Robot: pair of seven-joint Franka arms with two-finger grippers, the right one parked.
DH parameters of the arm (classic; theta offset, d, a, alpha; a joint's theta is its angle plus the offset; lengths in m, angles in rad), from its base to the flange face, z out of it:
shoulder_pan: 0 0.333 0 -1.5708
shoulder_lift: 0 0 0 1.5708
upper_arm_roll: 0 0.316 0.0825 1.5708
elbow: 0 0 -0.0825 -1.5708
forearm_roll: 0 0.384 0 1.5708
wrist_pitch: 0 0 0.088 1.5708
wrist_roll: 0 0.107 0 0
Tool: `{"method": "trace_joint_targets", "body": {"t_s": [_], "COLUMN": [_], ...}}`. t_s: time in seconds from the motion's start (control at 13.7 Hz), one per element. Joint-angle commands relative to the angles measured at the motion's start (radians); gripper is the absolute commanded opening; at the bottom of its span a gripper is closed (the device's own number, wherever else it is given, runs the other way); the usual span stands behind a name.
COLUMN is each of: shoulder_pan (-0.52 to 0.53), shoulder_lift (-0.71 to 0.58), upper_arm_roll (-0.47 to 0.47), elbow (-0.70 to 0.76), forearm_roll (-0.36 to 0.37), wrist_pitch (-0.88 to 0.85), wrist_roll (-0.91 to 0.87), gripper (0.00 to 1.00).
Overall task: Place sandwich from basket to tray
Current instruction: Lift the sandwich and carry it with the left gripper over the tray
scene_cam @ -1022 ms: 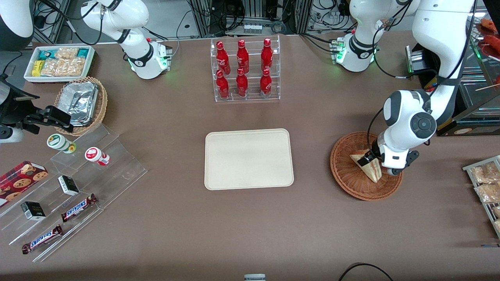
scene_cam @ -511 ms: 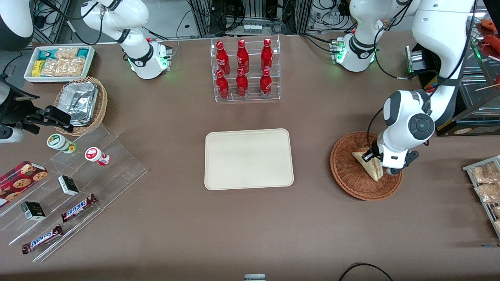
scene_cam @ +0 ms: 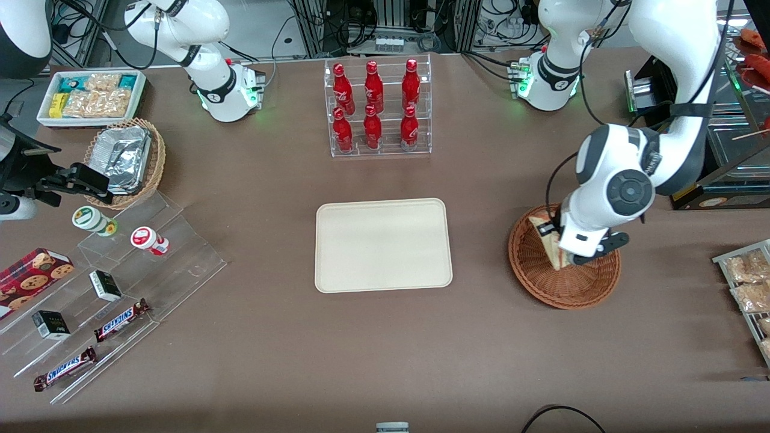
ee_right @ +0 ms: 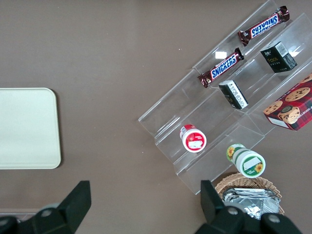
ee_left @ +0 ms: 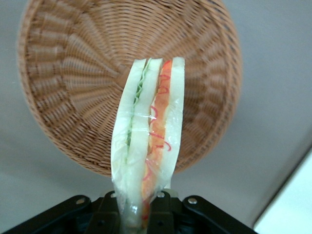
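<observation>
The sandwich (ee_left: pixel 148 141), a wrapped wedge of pale bread with green and red-orange filling, hangs above the reddish-brown wicker basket (ee_left: pixel 73 73), clear of its weave. My left gripper (ee_left: pixel 136 214) is shut on the sandwich's narrow end. In the front view the sandwich (scene_cam: pixel 544 237) shows partly under the arm's wrist, over the part of the basket (scene_cam: pixel 556 285) that lies nearest the tray. The gripper (scene_cam: pixel 556 237) is only partly hidden by the arm there. The cream tray (scene_cam: pixel 383 245) lies bare at the table's middle, a short way from the basket toward the parked arm's end.
A clear rack of red bottles (scene_cam: pixel 378 108) stands farther from the camera than the tray. Bagged snacks (scene_cam: pixel 746 282) lie at the working arm's end. A clear stepped stand (scene_cam: pixel 114 282) with candy bars and cups, and a tan foil basket (scene_cam: pixel 123 159), sit toward the parked arm's end.
The gripper has lifted the sandwich up out of the basket and shifted it slightly toward the tray. The arm's wrist has risen with it.
</observation>
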Motion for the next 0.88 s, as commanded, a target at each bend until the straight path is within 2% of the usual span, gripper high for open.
{"method": "trace_joint_targets", "body": {"t_s": [0.0, 0.29, 0.44, 0.8], "shoulder_pan": [0.001, -0.023, -0.112, -0.316], "shoulder_lift": [0.054, 0.184, 0.231, 0.413], "upper_arm_roll": [-0.088, -0.228, -0.227, -0.225], "elbow": [0.072, 0.188, 0.248, 0.454], "forearm_roll": [0.01, 0.016, 0.033, 0.138], "wrist_pitch": [-0.022, -0.021, -0.021, -0.021], "wrist_roll": [0.013, -0.101, -0.166, -0.397], "gripper": [0.0, 0.0, 0.0, 0.0]}}
